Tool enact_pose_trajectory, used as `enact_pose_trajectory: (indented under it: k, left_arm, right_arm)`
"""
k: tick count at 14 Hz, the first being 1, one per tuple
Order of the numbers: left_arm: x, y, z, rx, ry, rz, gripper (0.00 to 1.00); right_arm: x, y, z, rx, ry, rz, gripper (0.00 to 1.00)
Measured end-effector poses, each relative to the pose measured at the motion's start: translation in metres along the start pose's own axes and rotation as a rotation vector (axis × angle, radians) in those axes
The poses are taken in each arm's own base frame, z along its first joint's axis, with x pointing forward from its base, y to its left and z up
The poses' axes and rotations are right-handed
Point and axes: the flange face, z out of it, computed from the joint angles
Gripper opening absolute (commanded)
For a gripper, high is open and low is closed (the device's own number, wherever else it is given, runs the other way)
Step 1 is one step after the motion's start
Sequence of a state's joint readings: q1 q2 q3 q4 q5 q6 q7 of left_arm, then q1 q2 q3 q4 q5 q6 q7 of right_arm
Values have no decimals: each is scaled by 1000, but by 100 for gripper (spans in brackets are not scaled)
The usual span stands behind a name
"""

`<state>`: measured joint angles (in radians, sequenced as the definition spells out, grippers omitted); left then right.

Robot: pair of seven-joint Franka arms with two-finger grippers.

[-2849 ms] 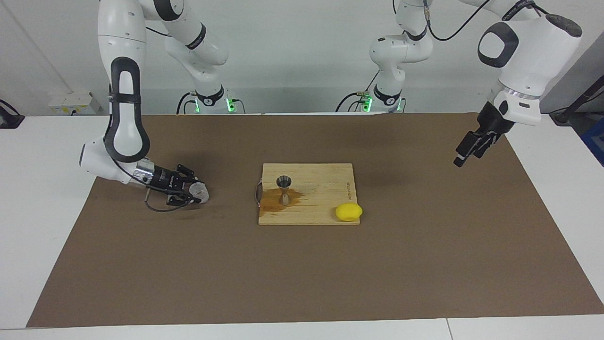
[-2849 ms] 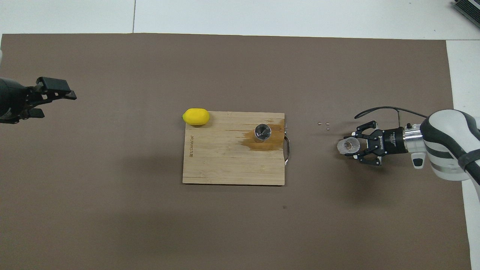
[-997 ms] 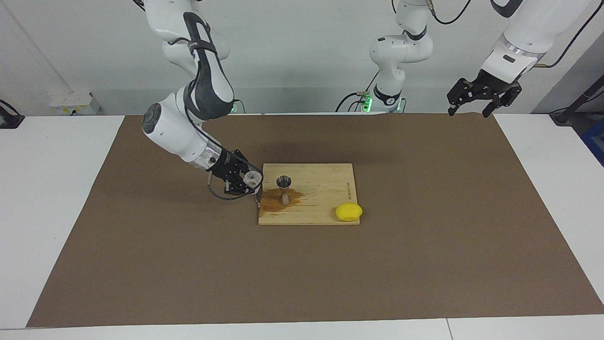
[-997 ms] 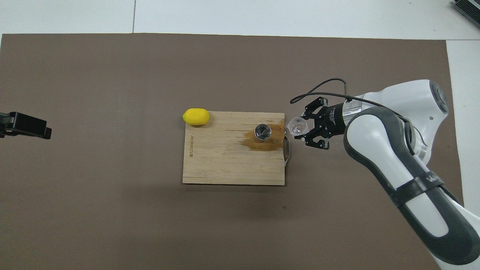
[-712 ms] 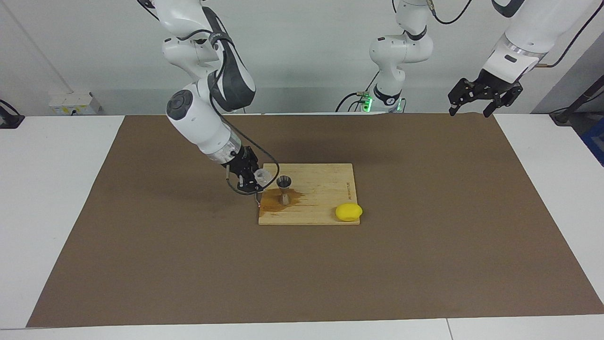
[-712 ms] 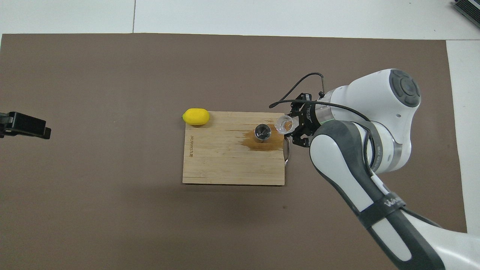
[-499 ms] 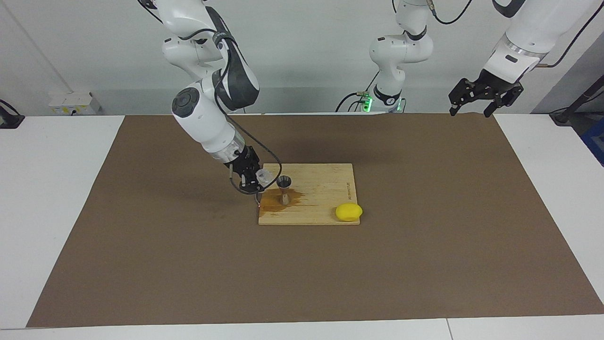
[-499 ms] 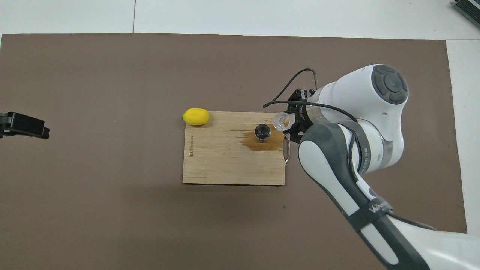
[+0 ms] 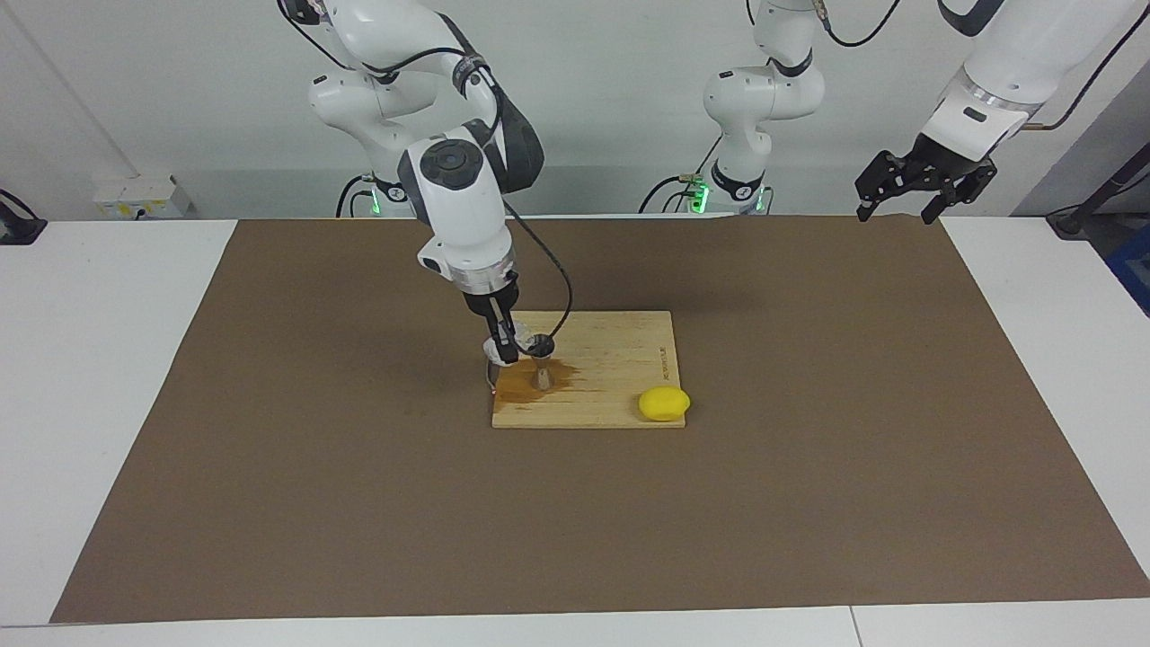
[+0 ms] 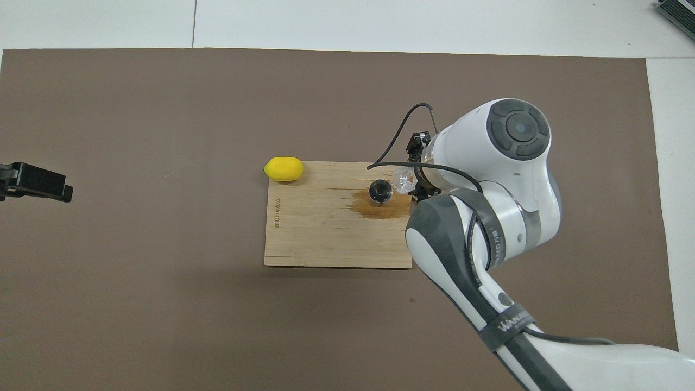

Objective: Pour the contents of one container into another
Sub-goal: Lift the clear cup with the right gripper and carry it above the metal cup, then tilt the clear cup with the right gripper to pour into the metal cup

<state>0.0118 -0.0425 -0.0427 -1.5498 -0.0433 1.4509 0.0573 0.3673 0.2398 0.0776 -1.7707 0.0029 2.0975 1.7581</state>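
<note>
A small clear cup is held tipped on its side, right beside the rim of the metal jigger. My right gripper is shut on the cup and points steeply down over the board's end toward the right arm. The jigger stands upright on a wooden board, in a brown wet stain. No stream between cup and jigger shows. My left gripper hangs open and empty, raised over the middle of the mat's edge at the left arm's end, waiting.
A yellow lemon rests at the board's corner toward the left arm's end, farther from the robots than the jigger. A brown mat covers the table. The right arm's cable loops over the board by the jigger.
The right arm has swung in over the board's end, turned its wrist downward, and brought the cup up against the jigger's rim while tipping it. The left gripper has risen and shifted a little sideways.
</note>
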Motion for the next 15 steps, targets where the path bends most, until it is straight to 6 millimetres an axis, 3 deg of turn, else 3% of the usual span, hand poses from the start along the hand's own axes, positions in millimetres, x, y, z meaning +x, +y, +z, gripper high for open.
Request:
enact_pose_trajectory:
  k: [9,15]
  left_arm:
    - [0,0,0,0,0,0,100]
    - [0,0,0,0,0,0,100]
  right_arm:
    - [-41,5,-11,39,207,-199,0]
    - [-47,5,-13,62,290,-262,0]
